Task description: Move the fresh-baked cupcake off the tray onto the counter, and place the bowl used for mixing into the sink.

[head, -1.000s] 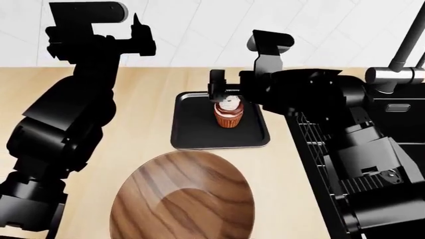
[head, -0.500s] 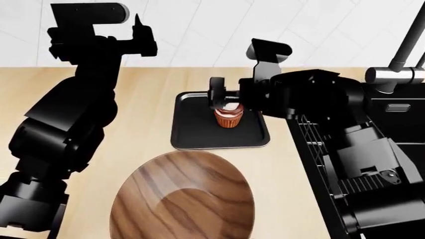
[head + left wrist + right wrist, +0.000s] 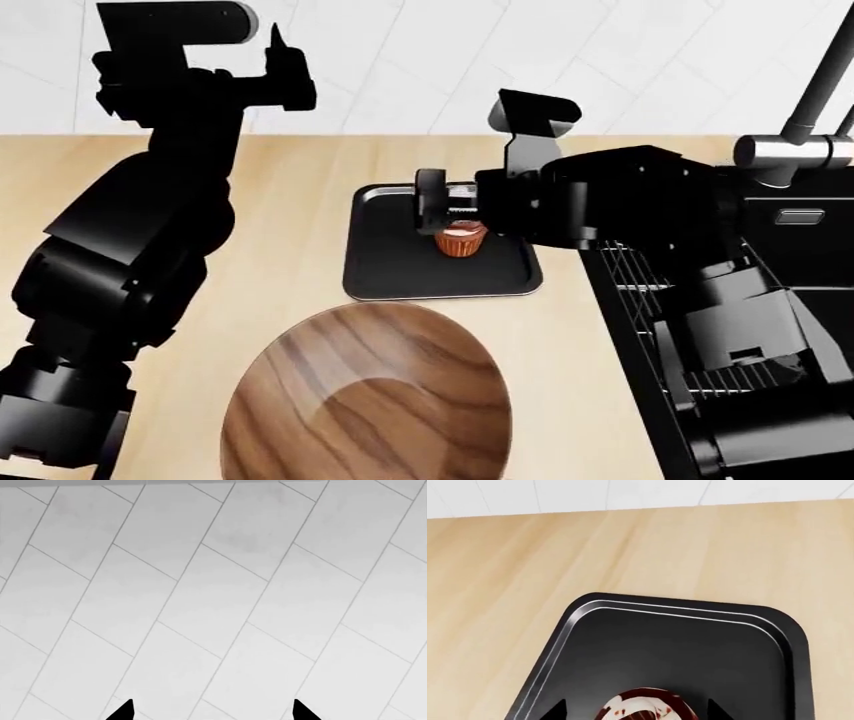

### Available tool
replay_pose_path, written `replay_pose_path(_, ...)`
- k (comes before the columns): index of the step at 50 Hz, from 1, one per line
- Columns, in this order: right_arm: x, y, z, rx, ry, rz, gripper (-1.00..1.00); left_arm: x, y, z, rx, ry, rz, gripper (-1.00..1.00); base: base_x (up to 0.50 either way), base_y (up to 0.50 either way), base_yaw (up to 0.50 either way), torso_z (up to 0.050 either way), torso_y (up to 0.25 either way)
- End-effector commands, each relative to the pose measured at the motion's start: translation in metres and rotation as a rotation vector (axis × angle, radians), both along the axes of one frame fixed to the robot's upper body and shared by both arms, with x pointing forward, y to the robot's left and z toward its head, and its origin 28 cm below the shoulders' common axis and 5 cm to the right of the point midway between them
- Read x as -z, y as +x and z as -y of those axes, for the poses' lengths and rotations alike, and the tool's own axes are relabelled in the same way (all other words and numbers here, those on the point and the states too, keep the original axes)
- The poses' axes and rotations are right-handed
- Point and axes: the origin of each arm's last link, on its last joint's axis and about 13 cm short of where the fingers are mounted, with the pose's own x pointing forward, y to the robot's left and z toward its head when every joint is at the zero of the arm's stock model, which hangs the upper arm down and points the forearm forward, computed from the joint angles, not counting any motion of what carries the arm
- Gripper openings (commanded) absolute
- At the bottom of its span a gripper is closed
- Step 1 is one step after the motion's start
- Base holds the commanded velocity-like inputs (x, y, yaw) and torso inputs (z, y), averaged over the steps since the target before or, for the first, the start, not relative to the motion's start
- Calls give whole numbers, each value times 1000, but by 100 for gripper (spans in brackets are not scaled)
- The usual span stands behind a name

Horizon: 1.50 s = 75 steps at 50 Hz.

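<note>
The cupcake [image 3: 461, 242] stands upright on the black tray [image 3: 400, 272], and only its orange-red liner shows in the head view. My right gripper [image 3: 458, 214] is down over it, open, one finger on each side. In the right wrist view the white frosting with its red top [image 3: 646, 708] lies between the fingertips [image 3: 556, 711], with a gap on both sides. The big wooden bowl [image 3: 367, 395] rests on the counter [image 3: 294, 200] in front of the tray. My left gripper [image 3: 283, 62] is held high by the wall, open and empty [image 3: 210, 712].
The black sink [image 3: 801, 235] lies at the right with its wire rack [image 3: 638, 290] and grey faucet [image 3: 787, 150]; my right arm reaches across it. A white tiled wall [image 3: 213, 580] runs behind the counter. Bare counter [image 3: 507, 580] surrounds the tray.
My right gripper has come down around the cupcake, so the frosting is now hidden in the head view. The left arm and the bowl have stayed put.
</note>
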Motion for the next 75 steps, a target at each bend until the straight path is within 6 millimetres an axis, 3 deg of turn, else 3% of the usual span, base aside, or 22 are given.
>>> replay_pose_path(1,7,2,2,14,-15,-32,100,1,-1,0,-1,-1,-1,100,0,0,0,0,0)
replay_pose_path(14,23,22,1,11,-35,-97,100,6,6,1,3,3,-19,100,0,0,0,0,0)
replay_pose_path(15,23,22,1,10,-37,-98,-100,6,6,1,2,3,-19,100,0,0,0,0,0)
replay_pose_path(29,14,13,2,9,-21,-64,-100,-2,3,3,9,3,1,100,0,0,0,0,0)
replay_pose_path(43,-39,-7,-4,-21,-64,104,-100,-16,-18,-1,-1,-13,52,100,0,0,0,0,0)
replay_pose_path(56,-48,11,-31,-179,-59,137,-100,-29,-38,-15,-77,3,88,100,0,0,0,0,0)
replay_pose_path(63,-41,28,-45,-277,-35,136,-100,-44,-58,-28,-144,40,107,100,0,0,0,0,0)
replay_pose_path(75,-34,28,-57,-382,16,117,-100,-52,-75,-36,-201,69,114,100,0,0,0,0,0)
